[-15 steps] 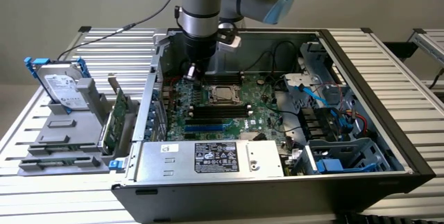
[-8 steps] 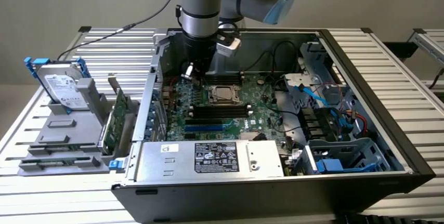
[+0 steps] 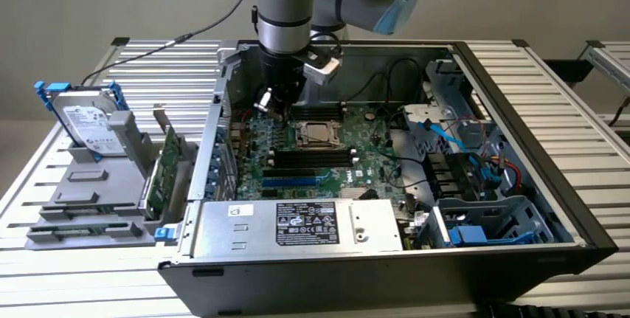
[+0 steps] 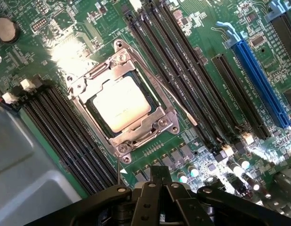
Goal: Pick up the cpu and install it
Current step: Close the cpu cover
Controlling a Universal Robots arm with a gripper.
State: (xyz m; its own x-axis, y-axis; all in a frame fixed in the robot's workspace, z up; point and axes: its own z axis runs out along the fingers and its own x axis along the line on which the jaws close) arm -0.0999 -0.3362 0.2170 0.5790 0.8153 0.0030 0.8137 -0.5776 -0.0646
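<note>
I see the cpu lying in its socket on the board inside the open computer case. My gripper hovers just beside it, jaws closed on nothing. The grey rack outside holds a hard drive.

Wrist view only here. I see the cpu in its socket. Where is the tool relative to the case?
Observer: Inside the open case. The tool hangs over the motherboard, to the exterior view's left of the cpu.
Operator: Anything outside the case?
Observer: A grey rack on the exterior view's left, with a hard drive upright in it.
Operator: Other parts there?
Observer: A green card on edge, between the hard drive and the case.
</note>
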